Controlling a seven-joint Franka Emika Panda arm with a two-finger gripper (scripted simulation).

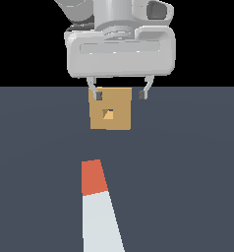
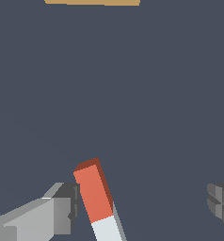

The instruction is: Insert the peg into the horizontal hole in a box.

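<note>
The peg (image 1: 98, 211) lies on the dark floor, white with an orange-red end (image 1: 93, 177) pointing toward the tan box (image 1: 111, 115). The box's small square hole (image 1: 108, 114) faces the exterior camera. My gripper (image 1: 120, 94) hangs open, and in the exterior view its left fingertip overlaps the box's upper left corner. In the wrist view the peg's orange end (image 2: 92, 193) lies between the spread fingers (image 2: 62, 209), close beside one finger and far from the other. The gripper (image 2: 142, 207) holds nothing. Only a thin edge of the box (image 2: 92, 2) shows in the wrist view.
The dark grey floor (image 1: 188, 172) stretches around the peg and box. Beyond the floor's far edge the background is black. No other objects show.
</note>
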